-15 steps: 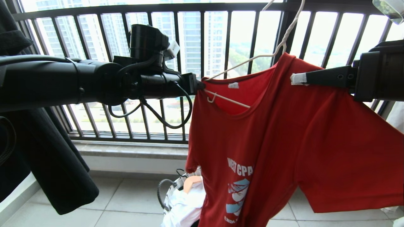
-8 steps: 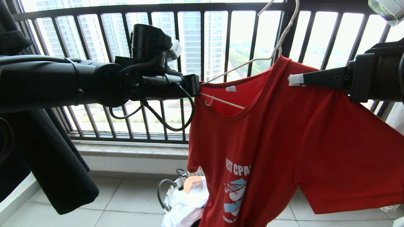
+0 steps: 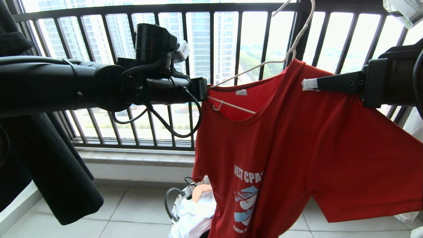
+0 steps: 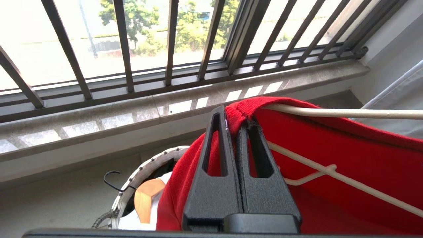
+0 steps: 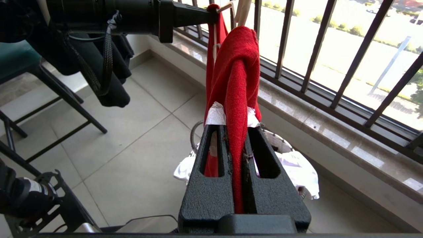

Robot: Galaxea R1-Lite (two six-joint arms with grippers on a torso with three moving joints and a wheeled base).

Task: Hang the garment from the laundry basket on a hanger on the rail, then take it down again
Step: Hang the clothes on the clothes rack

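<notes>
The red garment (image 3: 297, 148) hangs stretched on the thin cream hanger (image 3: 234, 106), whose hook runs up out of the head view. The rail is out of view. My left gripper (image 3: 207, 94) is shut on the garment's shoulder edge at the hanger's left end, seen close as the gripper (image 4: 235, 120) pinching red fabric beside the hanger (image 4: 347, 113). My right gripper (image 3: 305, 83) is shut on the other shoulder; a fold of the garment (image 5: 236, 99) runs between the fingers of that gripper (image 5: 233, 124). The laundry basket (image 3: 178, 195) stands on the floor below.
White clothes (image 3: 195, 215) fill the basket. A black garment (image 3: 59, 172) hangs at the far left. The dark barred window railing (image 3: 211, 66) and its stone sill (image 3: 138, 158) stand close behind. A folding chair (image 5: 49, 96) stands on the tiled floor behind the left arm.
The left gripper has shut on the garment's shoulder edge. The garment and hanger have shifted slightly to the left. The right gripper keeps its hold.
</notes>
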